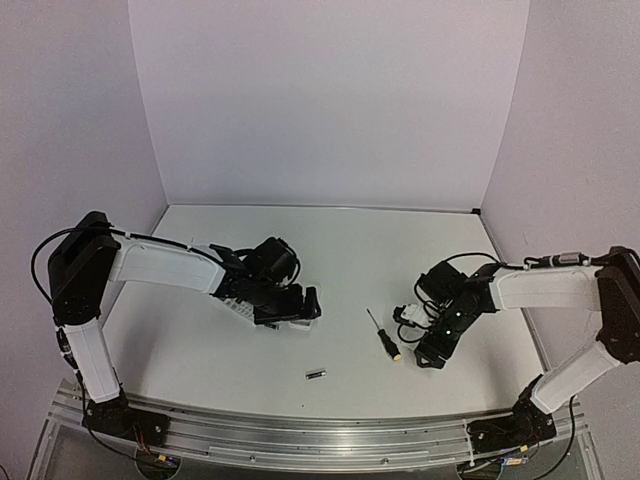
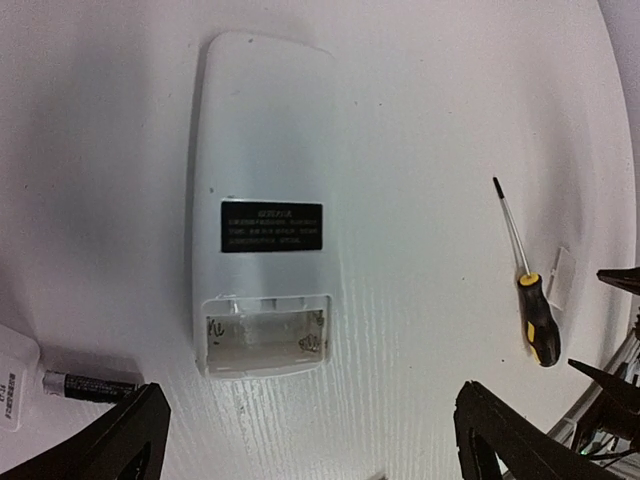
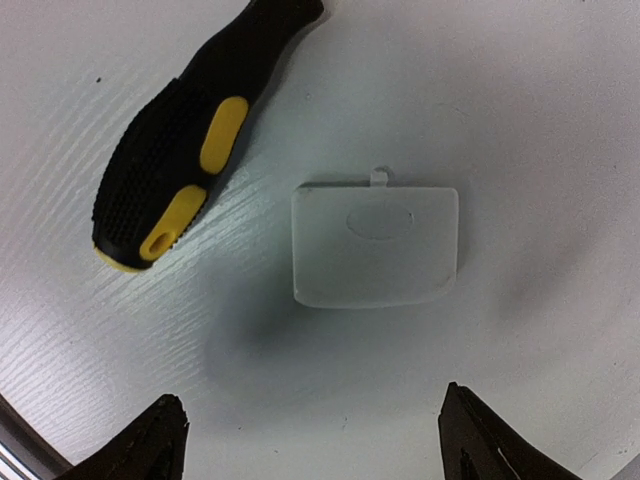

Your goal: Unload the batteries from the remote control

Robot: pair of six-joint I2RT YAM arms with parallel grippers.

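The left hand [image 2: 310,418] is hanging released above the face-down remote [image 2: 262,150], whose bay is looking empty. 1 battery [image 2: 90,385] is lying just beside it and a 2nd battery [image 1: 316,375] well apart. The right hand [image 3: 315,430] is hovering released over the cover [image 3: 375,245], probably to refit it.

I saw the white remote control [image 2: 262,150] lying face down, left of the counter's centre, its battery bay [image 2: 265,340] open and empty. The first battery [image 2: 88,385], dark with a pale end, lay flat just beside that end. The second battery [image 1: 316,374] lay near the front edge.
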